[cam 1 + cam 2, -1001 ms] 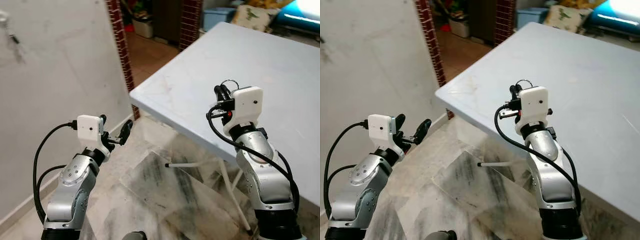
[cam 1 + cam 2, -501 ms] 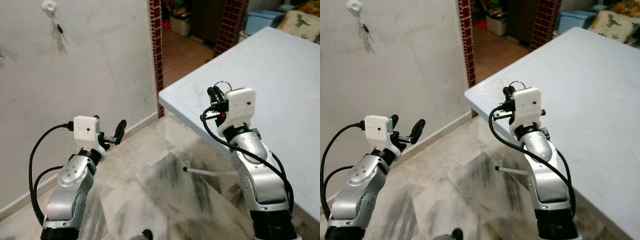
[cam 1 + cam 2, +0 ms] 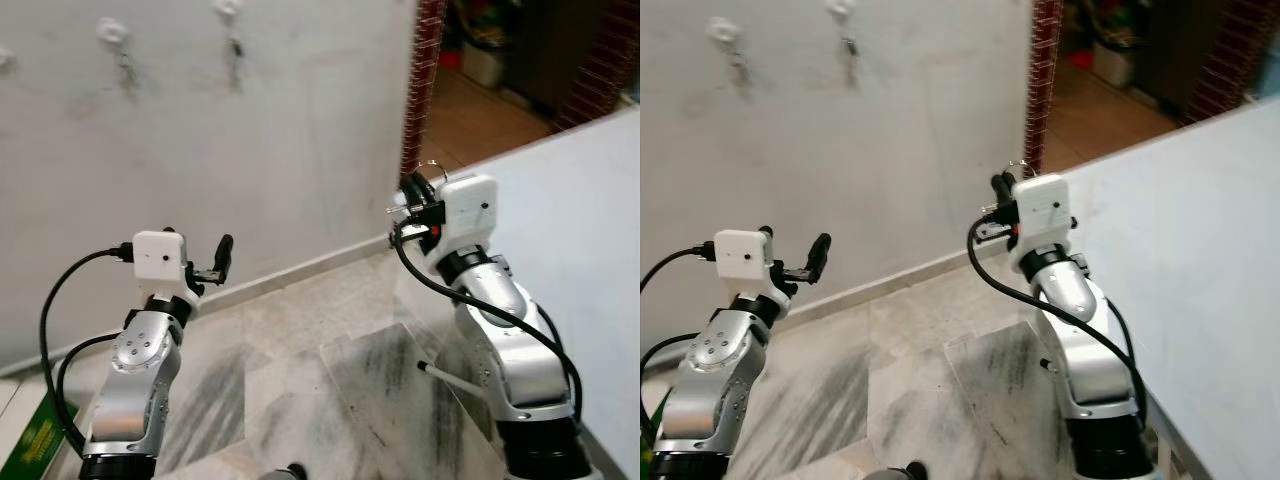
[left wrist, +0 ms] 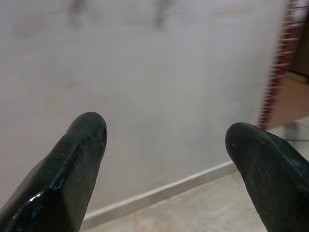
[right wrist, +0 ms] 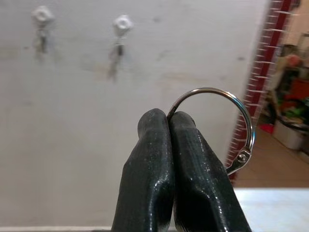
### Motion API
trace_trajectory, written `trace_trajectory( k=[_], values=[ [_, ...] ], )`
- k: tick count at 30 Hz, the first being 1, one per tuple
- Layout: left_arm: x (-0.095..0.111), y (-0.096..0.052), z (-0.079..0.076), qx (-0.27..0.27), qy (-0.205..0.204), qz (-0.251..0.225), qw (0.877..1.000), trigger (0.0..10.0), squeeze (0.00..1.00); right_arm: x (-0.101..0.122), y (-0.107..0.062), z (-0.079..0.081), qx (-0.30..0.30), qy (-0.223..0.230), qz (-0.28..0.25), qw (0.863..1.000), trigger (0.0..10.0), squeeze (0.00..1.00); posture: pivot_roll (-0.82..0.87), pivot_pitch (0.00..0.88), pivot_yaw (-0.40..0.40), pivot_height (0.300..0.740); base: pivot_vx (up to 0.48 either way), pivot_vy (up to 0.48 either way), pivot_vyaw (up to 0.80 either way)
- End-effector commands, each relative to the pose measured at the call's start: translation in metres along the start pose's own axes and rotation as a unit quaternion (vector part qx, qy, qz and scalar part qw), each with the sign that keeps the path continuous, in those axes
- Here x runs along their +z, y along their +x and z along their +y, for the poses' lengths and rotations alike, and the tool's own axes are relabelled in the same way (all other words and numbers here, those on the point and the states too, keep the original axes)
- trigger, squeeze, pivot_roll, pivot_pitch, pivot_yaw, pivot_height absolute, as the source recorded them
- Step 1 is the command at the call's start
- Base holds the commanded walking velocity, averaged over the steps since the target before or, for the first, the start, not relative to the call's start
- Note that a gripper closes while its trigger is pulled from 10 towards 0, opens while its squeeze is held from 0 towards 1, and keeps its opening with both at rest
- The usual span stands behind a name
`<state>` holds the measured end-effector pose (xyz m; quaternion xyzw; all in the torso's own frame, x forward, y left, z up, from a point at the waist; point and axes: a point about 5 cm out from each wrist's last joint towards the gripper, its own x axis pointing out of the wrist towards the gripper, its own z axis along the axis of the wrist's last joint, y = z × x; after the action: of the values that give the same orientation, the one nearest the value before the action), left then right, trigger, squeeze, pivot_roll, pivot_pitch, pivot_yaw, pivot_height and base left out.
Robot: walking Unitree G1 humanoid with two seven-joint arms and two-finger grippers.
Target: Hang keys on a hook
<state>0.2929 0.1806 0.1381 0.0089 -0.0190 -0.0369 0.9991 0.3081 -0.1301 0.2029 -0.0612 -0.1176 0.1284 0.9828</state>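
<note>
On the wall ahead, two hooks (image 5: 122, 22) have swung into view as I turn from the surface (image 3: 590, 220), so my right tool (image 5: 170, 121), clamped on the key ring (image 5: 231, 121), can approach; left tool (image 4: 164, 140) gapes wide.

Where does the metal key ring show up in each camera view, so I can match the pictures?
Left eye view: key ring at upper middle, atop the right gripper.
Right eye view: just above the gripper, near the brick pillar.
Right wrist view: large at centre, pinched between the closed fingers.
Left wrist view: not in it.
Shared landmark: the red brick pillar beside the white wall.
</note>
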Motion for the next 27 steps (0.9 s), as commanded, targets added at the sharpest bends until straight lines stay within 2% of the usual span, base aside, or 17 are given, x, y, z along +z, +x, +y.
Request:
trace_trajectory(
  k=[1,11,18,27],
  values=[
    [-0.0015,-0.0015,0.0102,0.019,0.011,0.004,1.000,10.0,0.00,0.0052,0.0032,0.0110,0.020,0.010,-0.011,1.000,10.0,0.00,0.00,0.067,0.055,0.740,0.000,0.000,0.79],
    [-0.0006,0.0021,0.0112,0.024,0.007,0.003,1.000,10.0,0.00,0.0055,0.0037,0.0102,0.019,0.016,-0.013,1.000,10.0,0.00,0.00,0.068,0.057,0.740,0.000,0.000,0.79],
    [-0.0012,0.0025,0.0103,0.020,0.002,0.006,1.000,10.0,0.00,0.0052,0.0037,0.0094,0.016,0.020,-0.012,1.000,10.0,0.00,0.00,0.068,0.057,0.740,0.000,0.000,0.00],
    [-0.0007,0.0030,0.0111,0.018,0.000,0.006,1.000,10.0,0.00,0.0052,0.0039,0.0085,0.013,0.022,-0.011,1.000,10.0,0.00,0.00,0.071,0.057,0.740,0.000,0.316,0.00]
  ],
)
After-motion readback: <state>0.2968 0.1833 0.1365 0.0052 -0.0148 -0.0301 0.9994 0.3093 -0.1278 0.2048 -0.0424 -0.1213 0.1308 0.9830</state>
